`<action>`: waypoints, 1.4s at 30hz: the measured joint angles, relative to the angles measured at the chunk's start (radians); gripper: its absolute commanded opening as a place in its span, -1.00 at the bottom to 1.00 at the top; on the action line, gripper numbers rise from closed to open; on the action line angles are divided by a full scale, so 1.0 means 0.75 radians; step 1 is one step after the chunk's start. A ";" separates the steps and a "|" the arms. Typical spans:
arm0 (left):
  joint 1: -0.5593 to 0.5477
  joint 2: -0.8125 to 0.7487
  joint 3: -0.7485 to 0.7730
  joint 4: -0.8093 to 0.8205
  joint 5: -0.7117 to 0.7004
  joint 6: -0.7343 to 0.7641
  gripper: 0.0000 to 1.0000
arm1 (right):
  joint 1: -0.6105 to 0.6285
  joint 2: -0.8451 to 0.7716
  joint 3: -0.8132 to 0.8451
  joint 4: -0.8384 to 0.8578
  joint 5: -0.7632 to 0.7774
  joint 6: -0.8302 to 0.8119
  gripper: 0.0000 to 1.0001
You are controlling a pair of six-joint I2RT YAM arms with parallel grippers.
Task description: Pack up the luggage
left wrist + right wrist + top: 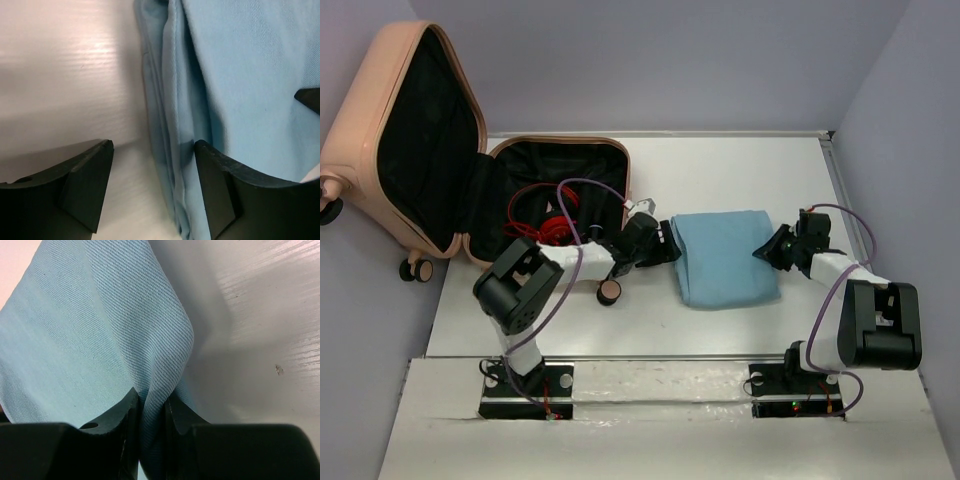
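The luggage [360, 130], a peach-pink hard-shell suitcase, lies open at the table's left with its lid propped up and its black lining showing. A red cable [545, 215] lies in its lower half. A folded light-blue cloth [725, 260] rests flat on the table between the two arms. My left gripper [672, 247] is at the cloth's left edge, open. In the left wrist view the folded edge of the cloth [170, 150] runs between the left gripper's [152, 145] fingers. My right gripper [765, 248] is shut on the cloth's right edge. The fabric [90, 330] is pinched in the right gripper [150, 396].
A suitcase wheel [609, 292] sticks out just beside my left arm, and another wheel [417, 268] hangs past the table's left edge. Lilac walls close in the table at the back and on both sides. White table surface [740, 170] lies behind the cloth.
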 measured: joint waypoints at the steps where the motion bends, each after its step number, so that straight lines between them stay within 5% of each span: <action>1: -0.006 -0.064 -0.047 -0.014 -0.021 -0.001 0.79 | 0.000 0.001 0.000 0.000 -0.001 0.000 -0.83; 5: -0.041 -0.260 -0.116 -0.041 -0.054 -0.006 0.98 | 0.000 0.001 -0.001 0.001 -0.002 0.000 -0.83; 10: -0.068 -0.353 -0.120 0.016 -0.046 -0.014 0.98 | 0.000 0.001 -0.003 0.007 -0.009 0.000 -0.83; 22: -0.066 -0.006 0.056 -0.066 -0.096 0.043 0.98 | 0.000 -0.002 -0.006 0.011 -0.021 0.000 -0.83; 27: -0.066 0.092 0.141 -0.026 -0.079 0.053 0.82 | 0.000 -0.002 -0.006 0.011 -0.035 0.000 -0.83; 32: -0.067 0.189 0.215 0.059 -0.007 0.039 0.52 | 0.000 -0.003 -0.015 0.031 -0.050 0.000 -0.83; 35: -0.066 0.221 0.226 0.090 0.012 0.026 -0.32 | -0.008 -0.003 -0.018 0.041 -0.060 0.001 -0.83; 39: -0.066 0.253 0.226 0.125 0.028 0.000 -0.88 | -0.015 -0.003 -0.023 0.062 -0.083 0.001 -0.83; 42: -0.066 0.253 0.235 0.123 0.038 0.006 -0.89 | -0.018 -0.003 -0.026 0.074 -0.098 0.005 -0.84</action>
